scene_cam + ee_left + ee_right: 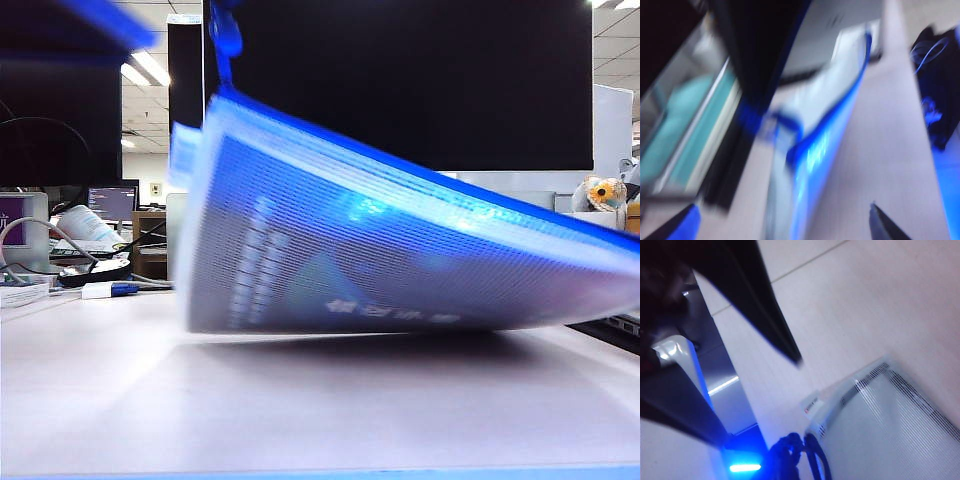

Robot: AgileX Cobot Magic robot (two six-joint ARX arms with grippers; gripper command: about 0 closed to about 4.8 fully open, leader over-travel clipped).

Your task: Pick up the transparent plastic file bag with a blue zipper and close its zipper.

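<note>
I can read nothing here: pale characters show through my translucent mesh-plastic file bag [400, 260], and a small red-marked label [811, 406] sits at its corner, both too blurred.

table [300, 410]: pale, bare at front | big dark monitor [420, 80]: behind, upright | white marker with blue cap [110, 290]: lying far left on the table | cables [40, 240]: looped at far left | small lit screen [112, 203]: in background left | plush toy [600, 193]: far right, behind
</note>
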